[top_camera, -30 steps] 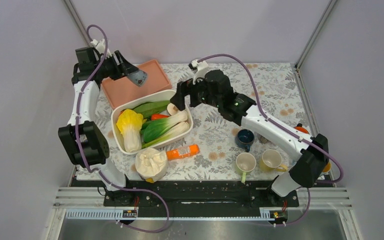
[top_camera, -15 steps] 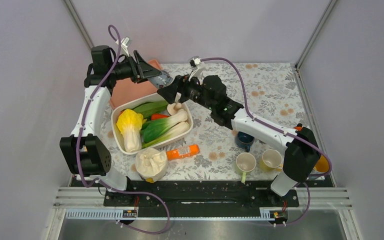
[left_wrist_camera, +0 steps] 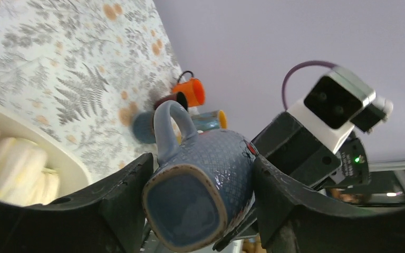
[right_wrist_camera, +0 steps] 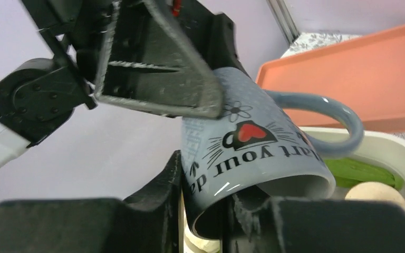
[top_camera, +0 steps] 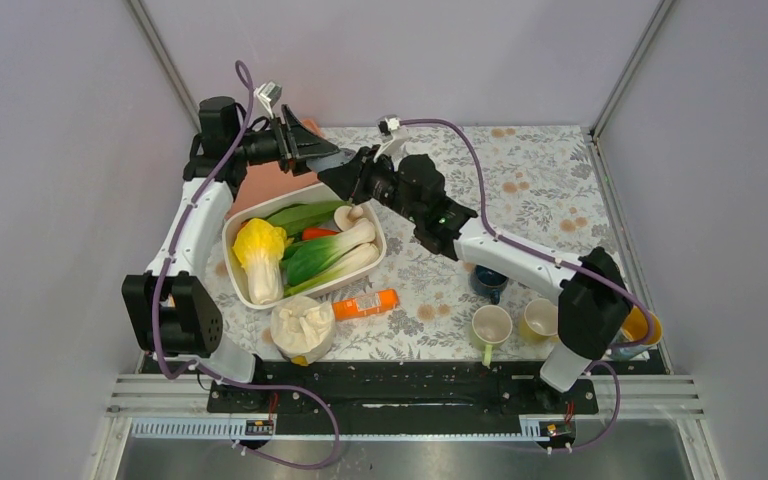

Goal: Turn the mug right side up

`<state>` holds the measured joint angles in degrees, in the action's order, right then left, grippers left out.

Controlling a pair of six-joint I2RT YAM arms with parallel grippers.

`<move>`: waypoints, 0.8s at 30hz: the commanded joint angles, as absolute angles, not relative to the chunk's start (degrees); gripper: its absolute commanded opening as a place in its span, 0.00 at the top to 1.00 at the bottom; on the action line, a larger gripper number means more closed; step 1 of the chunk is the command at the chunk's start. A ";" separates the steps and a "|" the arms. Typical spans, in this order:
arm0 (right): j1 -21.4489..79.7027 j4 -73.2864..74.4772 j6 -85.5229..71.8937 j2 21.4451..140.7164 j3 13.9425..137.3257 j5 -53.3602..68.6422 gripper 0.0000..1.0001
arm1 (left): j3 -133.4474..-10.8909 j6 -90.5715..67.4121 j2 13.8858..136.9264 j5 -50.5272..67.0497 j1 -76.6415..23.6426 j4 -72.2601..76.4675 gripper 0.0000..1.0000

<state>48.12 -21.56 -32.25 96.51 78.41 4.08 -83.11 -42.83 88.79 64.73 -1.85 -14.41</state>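
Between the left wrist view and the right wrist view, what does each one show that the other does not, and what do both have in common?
Only the left wrist view: the blue mug seen from its base, clamped in the left tool, and an orange mug far off on the patterned cloth.
Only the right wrist view: the red heart print on the mug's side, the pink tray, and the right tool with its fingers astride the mug's rim.
Both: the blue mug and the white tub.
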 commanded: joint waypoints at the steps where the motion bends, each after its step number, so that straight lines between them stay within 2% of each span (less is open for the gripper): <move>1: 47.84 -22.57 -24.58 92.72 81.70 -6.67 1.00 | -82.17 -38.70 86.01 69.07 -3.98 -15.06 1.00; 2: 47.62 -20.20 -23.23 91.90 81.59 -7.56 1.00 | -83.35 -36.20 86.49 68.65 -3.73 -17.87 0.99; 3: 47.37 -18.52 -22.01 91.04 81.21 -8.14 1.00 | -85.01 -32.74 87.21 67.83 -3.42 -21.56 0.83; 6: 45.34 -11.27 -17.79 88.09 81.00 -8.38 1.00 | -89.09 -24.61 88.34 62.61 -1.62 -28.68 0.19; 7: 44.25 -7.26 -16.30 87.40 81.77 -8.09 1.00 | -90.56 -22.94 88.60 60.90 -0.53 -30.14 0.06; 8: 42.80 -2.72 -15.01 86.81 82.76 -7.58 1.00 | -92.18 -20.99 88.81 59.72 0.77 -31.60 0.02; 14: 32.36 19.67 -8.84 84.28 86.09 -7.43 1.00 | -99.00 -9.97 88.84 47.26 7.68 -38.02 0.01; 19: 20.76 30.05 -7.29 85.62 87.22 -8.13 1.00 | -95.56 -4.98 88.02 43.52 9.20 -38.74 0.01; 24: 8.78 44.67 -4.52 94.69 93.65 -10.63 1.00 | -91.17 2.26 86.30 38.41 9.23 -40.09 0.01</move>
